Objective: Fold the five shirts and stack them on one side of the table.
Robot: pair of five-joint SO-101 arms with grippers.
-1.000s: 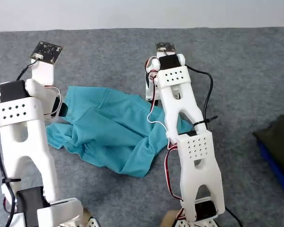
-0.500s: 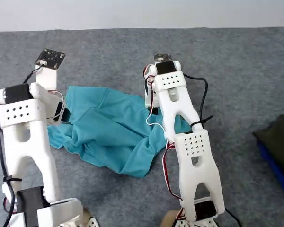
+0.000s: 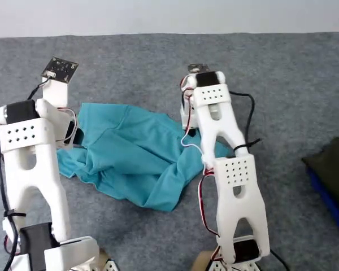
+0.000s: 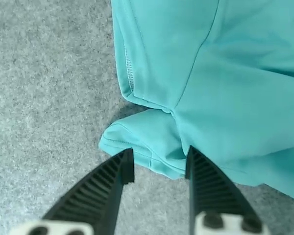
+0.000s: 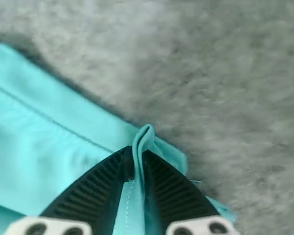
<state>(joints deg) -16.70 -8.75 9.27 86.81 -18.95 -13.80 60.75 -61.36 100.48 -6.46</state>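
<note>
- High view: your shirt (image 3: 130, 158) lies crumpled and unfolded on the grey table (image 3: 282, 84). It sits between the two arms and partly beneath both.
- High view: the left arm (image 3: 28, 158) stands over the shirt's left edge. The right arm (image 3: 229, 169) reaches across to its far right corner (the wrist housing covers the fingers from this angle).
- High view: a dark pile (image 3: 333, 164) with a blue edge sits at the table's right border, well apart from the shirt.
- Left wrist view: the left gripper (image 4: 159, 169) has its fingers spread. They straddle a folded corner of the shirt (image 4: 225, 88), and that corner lies between the tips. You cannot tell from here whether either finger touches the cloth.
- Left wrist view: a stitched hem runs along the shirt's edge beside the corner. Bare table shows on the open side of it.
- Right wrist view: the right gripper (image 5: 138, 159) is clamped on a thin pleat at the shirt's (image 5: 49, 142) edge. The fingers nearly meet with only cloth between them, and the pleat stands up just past the tips.
- Right wrist view: a seam line crosses the flat cloth beside the pinch. Grey table lies beyond the shirt's edge.
</note>
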